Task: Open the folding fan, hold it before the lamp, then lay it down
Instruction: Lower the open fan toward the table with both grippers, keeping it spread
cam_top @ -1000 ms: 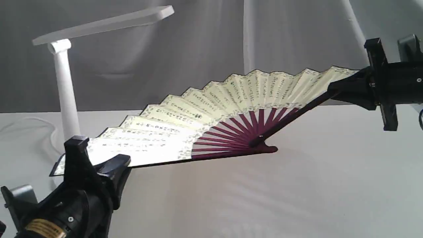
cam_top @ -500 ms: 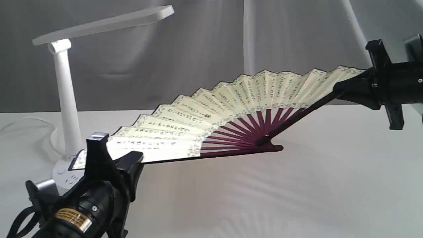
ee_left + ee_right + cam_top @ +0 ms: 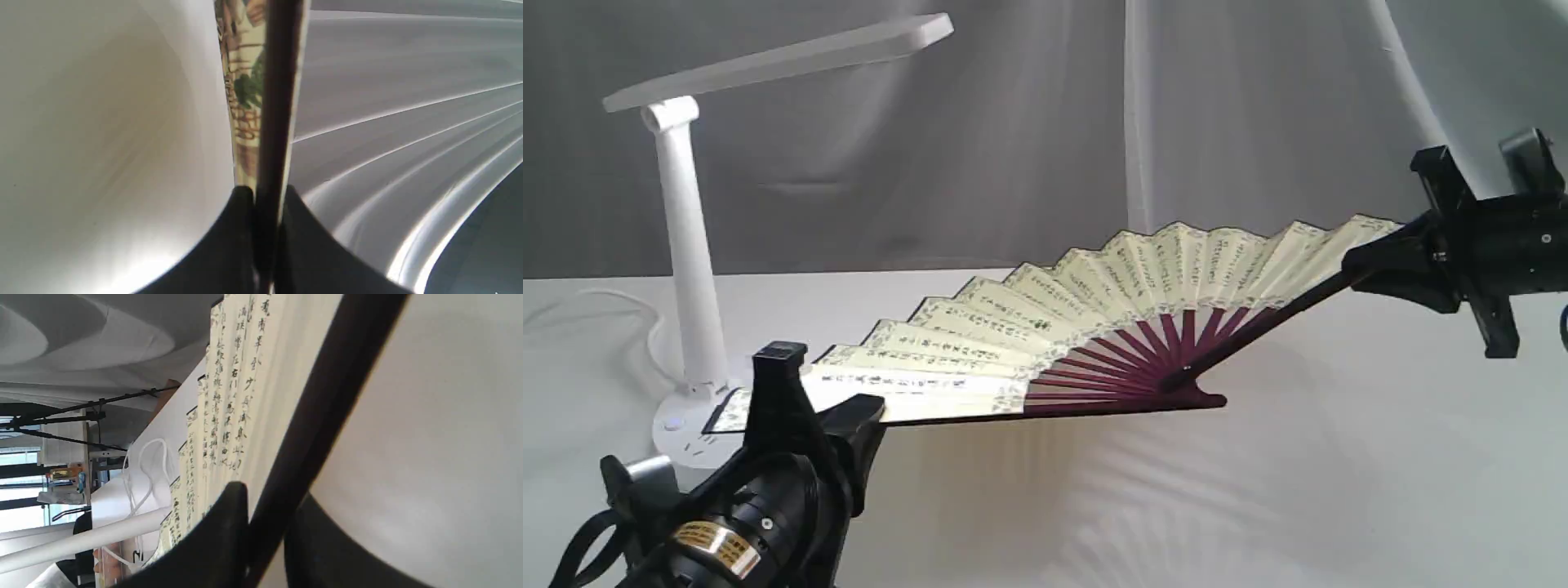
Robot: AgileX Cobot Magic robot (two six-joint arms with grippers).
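The folding fan (image 3: 1029, 327) is spread wide open, its cream leaf with black calligraphy tilted low over the white tablecloth and its maroon ribs meeting at the pivot (image 3: 1188, 384) just above the cloth. My left gripper (image 3: 821, 392) is shut on the fan's left guard, seen edge-on between the fingers in the left wrist view (image 3: 265, 192). My right gripper (image 3: 1356, 261) is shut on the raised right guard (image 3: 310, 428), which runs between its black fingers (image 3: 229, 514). The lamp (image 3: 690, 245) stands at the far left behind the fan's left tip.
The lamp's round base (image 3: 678, 433) sits beside my left gripper, and its white cord (image 3: 143, 465) loops over the cloth behind. The long lamp head (image 3: 776, 57) juts out overhead. Grey drapes hang at the back. White tablecloth (image 3: 1258, 490) stretches in front of the fan.
Both arms have carried the open fan down toward the table and slightly right. The left gripper moved right, uncovering the lamp's base. Both grips stay on the guards.
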